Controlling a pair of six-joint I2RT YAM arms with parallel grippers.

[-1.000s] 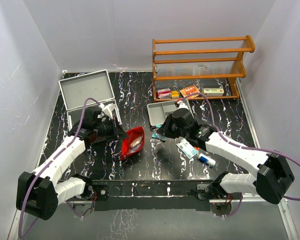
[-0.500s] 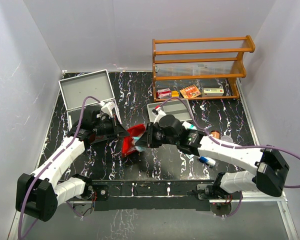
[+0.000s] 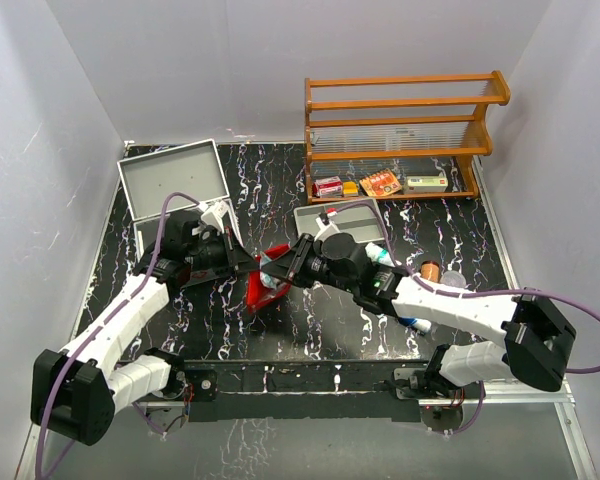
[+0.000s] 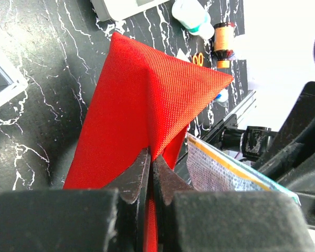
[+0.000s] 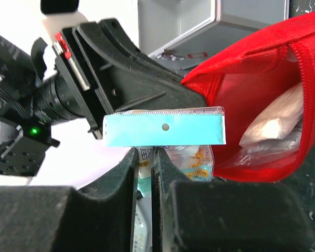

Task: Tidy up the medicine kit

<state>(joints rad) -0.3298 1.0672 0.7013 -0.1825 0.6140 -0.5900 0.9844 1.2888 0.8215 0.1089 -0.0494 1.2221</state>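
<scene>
Pouch, red woven fabric (image 4: 147, 94), mid-worktop on black white-veined worktop (image 3: 270, 170): one edge pinched in the clenched left gripper (image 4: 151, 157). Sachet, clear plastic with pale blue header strip (image 5: 164, 128): clamped in the right gripper (image 5: 145, 152), held at the pouch mouth. White packets (image 5: 268, 126) lie inside the pouch.

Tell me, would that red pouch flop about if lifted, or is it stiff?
Probably floppy: the red pouch is woven cloth that creases into a sharp ridge where the left gripper pinches it. Likely light too, since only a few thin packets show inside. Its mouth would probably sag shut if released.
</scene>
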